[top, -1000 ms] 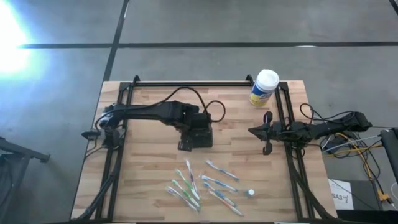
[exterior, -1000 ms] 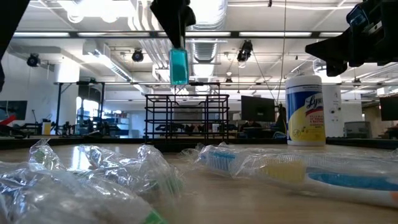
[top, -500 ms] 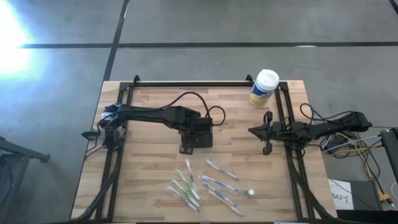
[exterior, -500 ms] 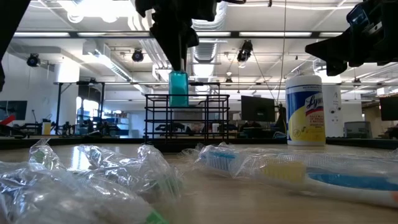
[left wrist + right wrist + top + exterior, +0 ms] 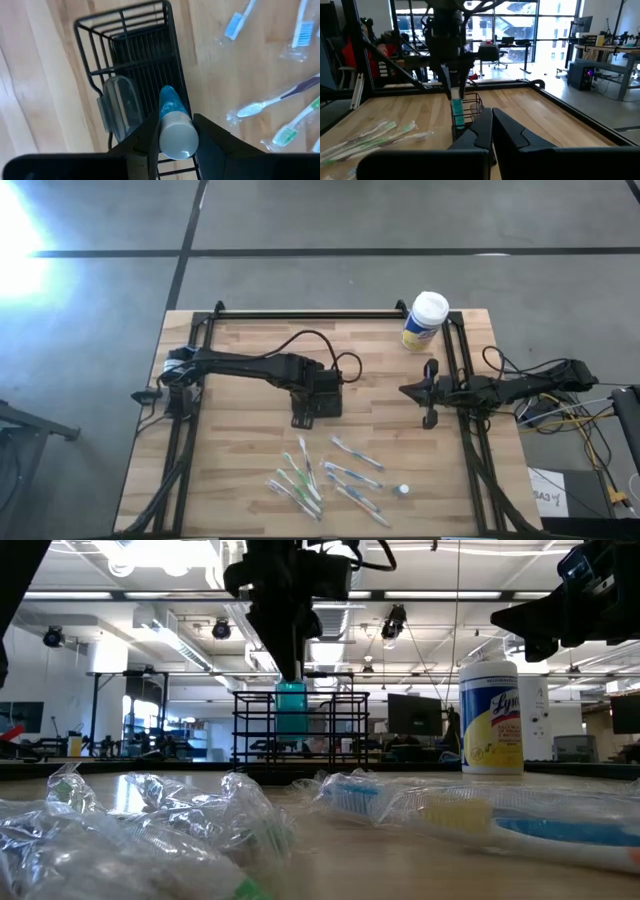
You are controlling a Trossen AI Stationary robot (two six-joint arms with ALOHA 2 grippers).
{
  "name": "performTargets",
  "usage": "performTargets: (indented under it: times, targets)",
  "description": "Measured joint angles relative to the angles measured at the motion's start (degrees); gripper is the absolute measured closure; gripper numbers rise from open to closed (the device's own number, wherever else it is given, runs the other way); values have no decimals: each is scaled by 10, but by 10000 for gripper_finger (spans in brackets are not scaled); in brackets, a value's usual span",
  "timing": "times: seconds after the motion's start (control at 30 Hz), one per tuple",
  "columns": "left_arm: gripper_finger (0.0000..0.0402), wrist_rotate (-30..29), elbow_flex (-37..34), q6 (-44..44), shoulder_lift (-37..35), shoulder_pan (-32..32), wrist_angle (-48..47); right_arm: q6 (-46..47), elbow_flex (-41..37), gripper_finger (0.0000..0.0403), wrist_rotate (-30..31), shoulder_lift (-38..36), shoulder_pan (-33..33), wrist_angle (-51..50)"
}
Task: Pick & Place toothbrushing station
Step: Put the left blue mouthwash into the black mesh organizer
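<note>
The toothbrushing station is a black wire organiser box (image 5: 131,55) standing near the table's middle (image 5: 325,402), also seen in the low view (image 5: 330,728). My left gripper (image 5: 176,136) hangs right above it, pointing down, shut on a teal toothpaste tube (image 5: 291,710) with a white cap end (image 5: 178,139). The tube's lower part stands inside the box's wire outline (image 5: 457,114). My right gripper (image 5: 405,390) waits shut by the table's right side, level, touching nothing. My left gripper pinches the tube at its white cap end (image 5: 165,134) between the two fingers (image 5: 148,136), one on each side. The fingers come from above, pointing down. The tube hangs upright below them, flat teal end (image 5: 167,95) down inside the box; whether it touches the bottom I cannot tell.
A clear plastic piece (image 5: 118,107) sits in the organiser's neighbouring compartment. Several wrapped toothbrushes (image 5: 325,475) lie near the front edge, with a small white cap (image 5: 402,490) beside them. A yellow canister with a white lid (image 5: 425,320) stands at the far right.
My left gripper has gone down toward the organiser with the tube held upright. The tube's lower end, first well above the box's rim, now stands inside the wire frame.
</note>
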Motion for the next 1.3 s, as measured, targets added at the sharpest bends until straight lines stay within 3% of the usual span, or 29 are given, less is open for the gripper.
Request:
performTargets:
  times: [0.43,1.3]
  targets:
    - [304,15,-48,0,-3,10,54,-1,0,394,0,0,0,1]
    - [304,-15,-36,0,-2,10,55,-2,0,394,0,0,0,2]
